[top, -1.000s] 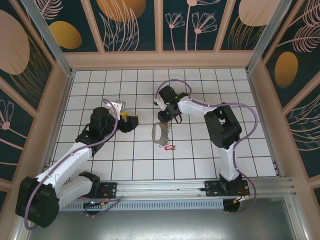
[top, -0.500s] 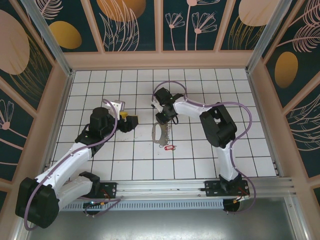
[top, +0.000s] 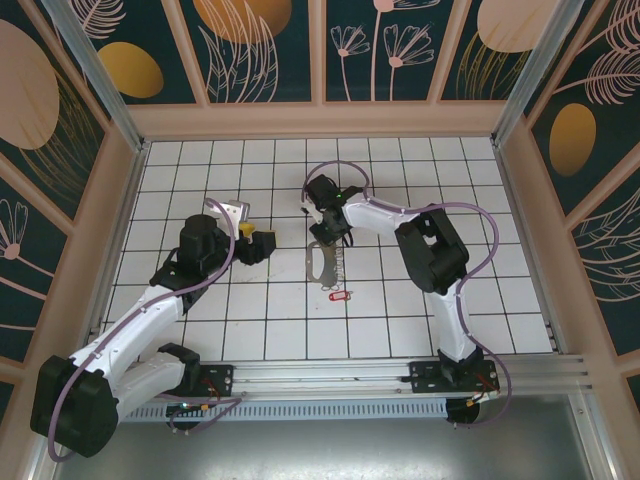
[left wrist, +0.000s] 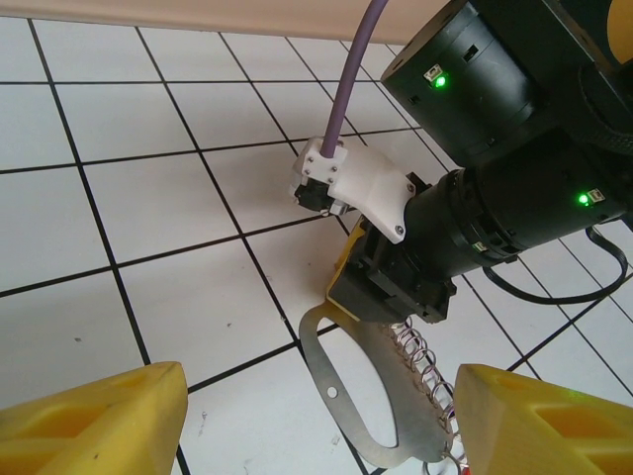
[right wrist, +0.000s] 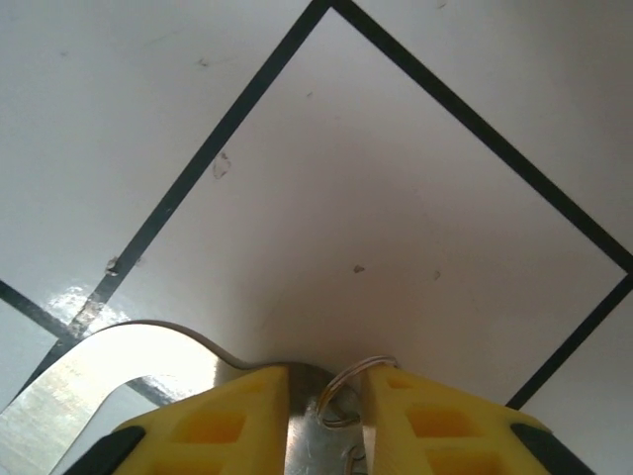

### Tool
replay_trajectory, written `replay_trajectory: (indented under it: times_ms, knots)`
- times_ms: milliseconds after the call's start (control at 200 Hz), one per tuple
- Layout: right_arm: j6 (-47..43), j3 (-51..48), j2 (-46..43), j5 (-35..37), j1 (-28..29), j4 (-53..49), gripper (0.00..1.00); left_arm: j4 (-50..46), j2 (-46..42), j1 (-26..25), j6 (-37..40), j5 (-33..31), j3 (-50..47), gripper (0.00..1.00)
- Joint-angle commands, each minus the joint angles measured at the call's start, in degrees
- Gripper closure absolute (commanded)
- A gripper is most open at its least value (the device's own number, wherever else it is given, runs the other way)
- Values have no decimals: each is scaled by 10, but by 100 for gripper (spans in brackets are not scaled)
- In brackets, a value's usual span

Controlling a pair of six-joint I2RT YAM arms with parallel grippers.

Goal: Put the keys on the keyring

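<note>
The keyring [top: 311, 263] is a flat silvery oblong loop lying on the tiles, with small wire rings strung along its right side. My right gripper [top: 326, 238] stands over its far end. In the right wrist view the yellow fingers [right wrist: 223, 421] are closing on the keyring [right wrist: 119, 346], with its metal end and one wire ring [right wrist: 348, 381] between them. The red tag [top: 339, 296] lies just beyond the loop's near end, apart from both grippers. My left gripper [top: 262, 243] hovers to the left, open, looking at the keyring [left wrist: 341, 396] and the right gripper [left wrist: 391, 287].
The white gridded floor is walled by tan frames [top: 320, 118] on three sides. A metal rail [top: 330, 378] runs along the near edge by the arm bases. The right arm's purple cable [top: 470, 215] loops over the right-hand tiles.
My right gripper has shifted slightly left onto the keyring's far end and its jaws have narrowed onto the metal. The left arm has not moved.
</note>
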Motion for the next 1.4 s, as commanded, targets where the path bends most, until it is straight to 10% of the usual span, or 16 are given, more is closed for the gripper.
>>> replay_trajectory:
  times_ms: [0, 350, 1091, 1396]
  knots:
    - [4, 20, 14, 24, 3, -17, 78, 7, -8, -1, 11, -6, 0, 29]
    - [1, 20, 4, 13, 2, -10, 100, 4, -12, -1, 11, -9, 1, 29]
    - [-7, -102, -101, -118, -15, 80, 100, -5, -21, -1, 12, -16, 3, 29]
    - [-10, -52, -59, -99, -21, 56, 77, -7, -23, -1, 13, -16, 3, 29]
